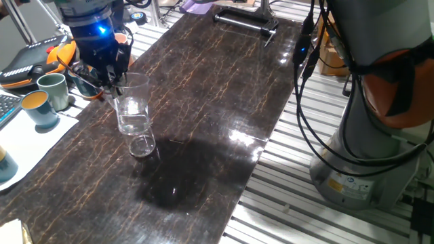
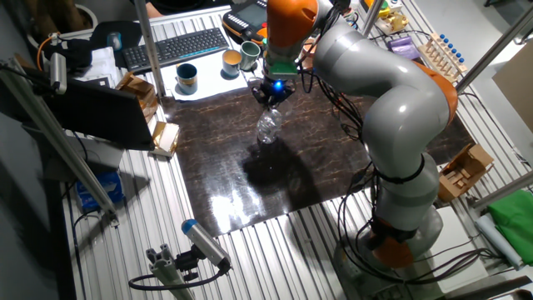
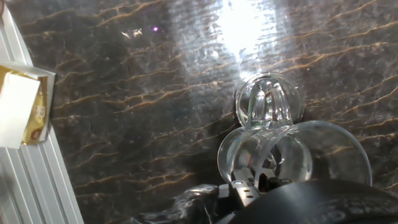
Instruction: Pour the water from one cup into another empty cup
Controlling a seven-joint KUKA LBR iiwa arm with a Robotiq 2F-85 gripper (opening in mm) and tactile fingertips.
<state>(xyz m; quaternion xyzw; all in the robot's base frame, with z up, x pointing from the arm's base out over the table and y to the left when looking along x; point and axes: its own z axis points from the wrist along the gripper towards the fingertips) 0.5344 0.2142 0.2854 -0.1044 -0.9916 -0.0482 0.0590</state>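
Note:
My gripper is shut on the rim wall of the taller clear tumbler, which hangs roughly upright. A glinting layer of water sits near its base. The shorter clear glass stands on the dark marble table, just in front of and below the tumbler's base. In the hand view I look down into the tumbler, with the gripper at its rim and the short glass just beyond. The other fixed view shows the gripper over both glasses.
A green mug and a blue mug stand on a white sheet left of the table. Small cardboard boxes lie by the table edge, one in the hand view. A keyboard lies behind. The robot base stands to the right.

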